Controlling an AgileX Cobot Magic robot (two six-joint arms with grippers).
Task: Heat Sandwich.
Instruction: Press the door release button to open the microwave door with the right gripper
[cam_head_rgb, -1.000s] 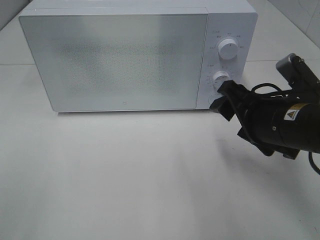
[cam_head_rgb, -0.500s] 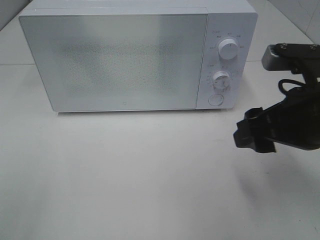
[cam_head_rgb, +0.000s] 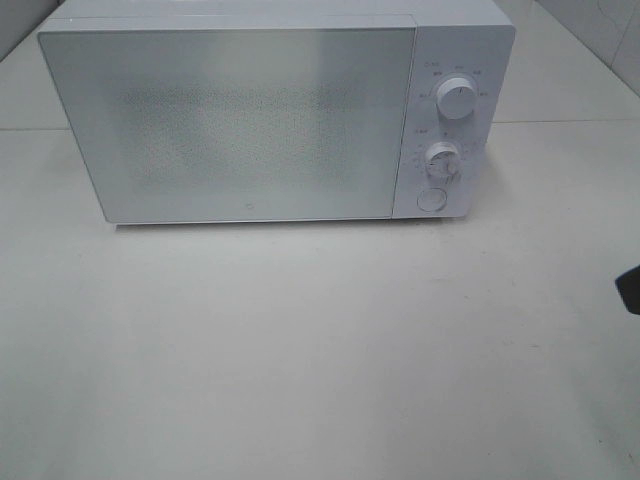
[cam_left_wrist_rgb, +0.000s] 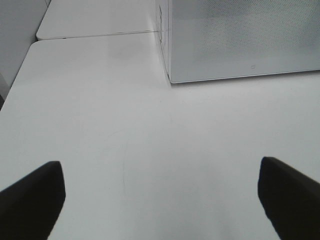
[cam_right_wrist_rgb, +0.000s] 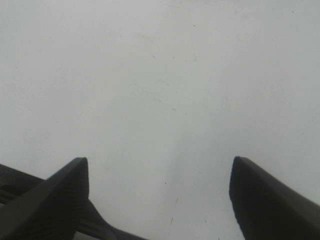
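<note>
since my right gripper (cam_right_wrist_rgb: 159, 165) has left the microwave (cam_head_rgb: 455, 30) and its lower knob (cam_head_rgb: 441, 158) for the right edge of the table (cam_head_rgb: 300, 350), heating looks set. it and my left gripper (cam_left_wrist_rgb: 160, 165) gape empty. the sandwich is unseen, presumably behind the shut door (cam_head_rgb: 240, 120).

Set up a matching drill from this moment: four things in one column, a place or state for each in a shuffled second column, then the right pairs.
Column one
1. frosted door of the white box-shaped microwave
2. round white upper dial
3. flat round white button
4. black left pincer

Column two
A. lowest on the control panel
B. open, above the white tabletop
C. shut
D. highest on the control panel

Pairs: 1-C, 2-D, 3-A, 4-B
</note>
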